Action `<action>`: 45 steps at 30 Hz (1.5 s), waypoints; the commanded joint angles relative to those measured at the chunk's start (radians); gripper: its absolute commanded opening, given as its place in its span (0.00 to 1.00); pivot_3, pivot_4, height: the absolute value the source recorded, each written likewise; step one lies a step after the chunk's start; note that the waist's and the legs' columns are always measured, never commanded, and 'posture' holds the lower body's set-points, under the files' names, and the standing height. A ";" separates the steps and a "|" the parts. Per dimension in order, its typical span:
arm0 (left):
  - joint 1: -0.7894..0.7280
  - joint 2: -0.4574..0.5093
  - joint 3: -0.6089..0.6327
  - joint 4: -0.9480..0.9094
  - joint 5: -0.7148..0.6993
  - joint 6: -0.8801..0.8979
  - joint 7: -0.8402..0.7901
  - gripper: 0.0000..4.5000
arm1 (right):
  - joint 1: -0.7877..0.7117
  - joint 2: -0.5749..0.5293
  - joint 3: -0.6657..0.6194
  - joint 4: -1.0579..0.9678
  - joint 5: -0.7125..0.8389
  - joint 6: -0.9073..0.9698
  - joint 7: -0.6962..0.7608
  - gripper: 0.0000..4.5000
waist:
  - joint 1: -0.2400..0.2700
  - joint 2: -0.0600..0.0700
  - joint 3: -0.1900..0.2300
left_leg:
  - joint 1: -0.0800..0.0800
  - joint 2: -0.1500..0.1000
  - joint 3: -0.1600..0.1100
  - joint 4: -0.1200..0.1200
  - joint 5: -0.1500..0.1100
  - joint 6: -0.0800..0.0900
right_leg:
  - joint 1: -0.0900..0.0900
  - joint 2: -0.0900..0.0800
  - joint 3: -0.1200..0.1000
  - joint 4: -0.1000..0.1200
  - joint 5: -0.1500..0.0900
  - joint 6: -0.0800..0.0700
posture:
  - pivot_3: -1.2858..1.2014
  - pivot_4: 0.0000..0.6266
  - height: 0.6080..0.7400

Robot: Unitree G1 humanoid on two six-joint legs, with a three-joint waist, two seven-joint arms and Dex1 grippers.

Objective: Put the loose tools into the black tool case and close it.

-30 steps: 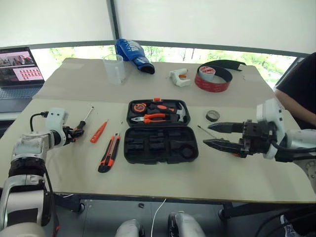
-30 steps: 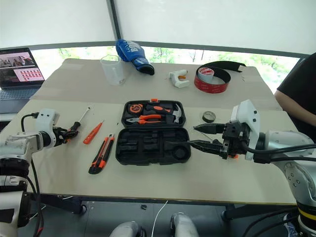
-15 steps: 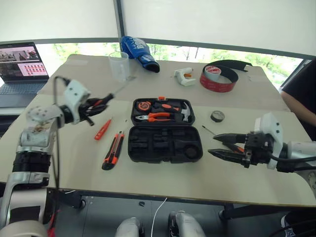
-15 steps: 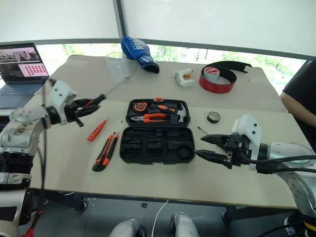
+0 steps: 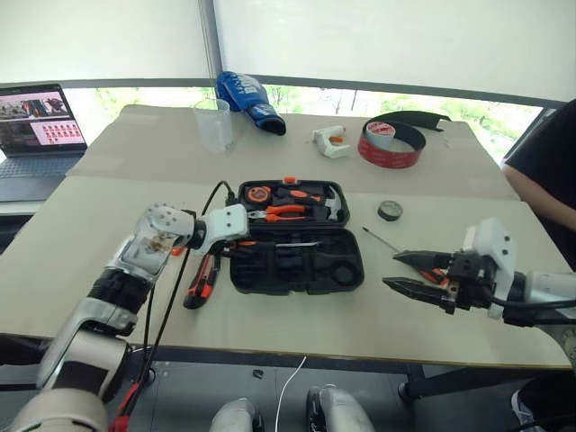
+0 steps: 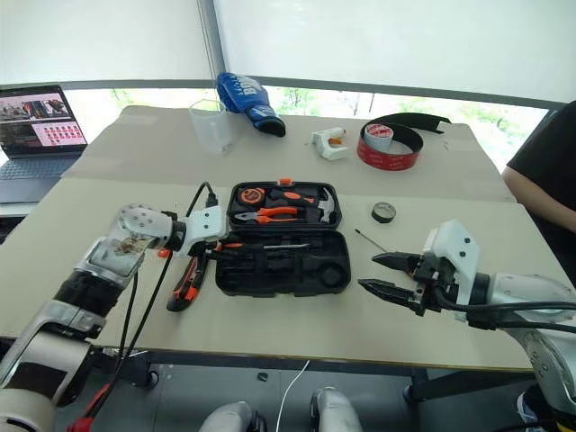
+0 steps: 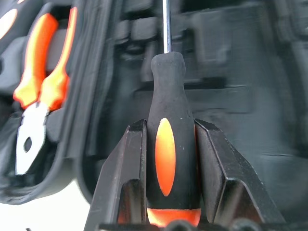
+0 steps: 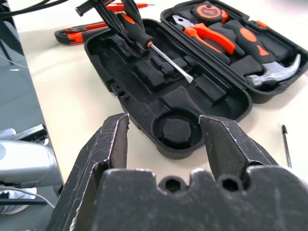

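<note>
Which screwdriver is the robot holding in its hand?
The orange-and-black-handled screwdriver, pinched in the left hand over the open black tool case. The slim all-orange screwdriver lies loose on the table.

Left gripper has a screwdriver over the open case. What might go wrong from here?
The left gripper grips the screwdriver by its handle only; its shaft lies slanted across the moulded slots of the black tool case, so it may sit proud. The utility knife lies close under that arm and might get nudged.
</note>
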State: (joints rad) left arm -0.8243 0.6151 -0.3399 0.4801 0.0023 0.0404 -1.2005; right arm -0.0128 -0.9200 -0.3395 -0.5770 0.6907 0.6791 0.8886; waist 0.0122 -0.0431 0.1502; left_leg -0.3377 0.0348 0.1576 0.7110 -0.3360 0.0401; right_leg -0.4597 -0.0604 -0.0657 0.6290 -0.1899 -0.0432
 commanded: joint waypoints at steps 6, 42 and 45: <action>-0.096 -0.064 0.026 0.143 0.036 -0.078 0.025 0.21 | 0.038 0.014 -0.060 -0.063 0.015 -0.013 -0.032 0.73 | -0.001 0.000 0.000 | -0.001 -0.002 0.000 0.002 -0.003 0.006 | 0.000 -0.001 -0.002 -0.002 0.003 -0.002 | 0.52 0.24 0.92; -0.131 -0.160 0.006 0.255 0.120 -0.152 0.006 0.01 | 0.022 0.027 -0.033 -0.066 0.034 -0.009 -0.080 0.73 | -0.001 0.000 0.000 | -0.001 -0.002 0.001 0.004 -0.004 0.007 | 0.001 -0.001 -0.002 -0.002 0.003 -0.001 | 0.52 0.24 0.92; -0.118 -0.172 -0.039 0.294 0.180 -0.209 0.043 0.01 | 0.020 0.031 -0.027 -0.066 0.034 -0.008 -0.086 0.73 | 0.000 0.000 0.000 | -0.001 -0.002 0.001 0.004 -0.004 0.007 | 0.002 -0.001 -0.001 -0.002 0.003 -0.001 | 0.52 0.24 0.92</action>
State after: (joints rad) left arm -0.9553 0.4467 -0.3484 0.7405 0.1278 -0.1356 -1.1944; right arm 0.0210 -0.8929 -0.3582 -0.6206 0.7191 0.6802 0.8143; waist 0.0122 -0.0432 0.1502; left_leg -0.3374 0.0326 0.1581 0.7147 -0.3401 0.0471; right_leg -0.4573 -0.0618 -0.0670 0.6274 -0.1867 -0.0438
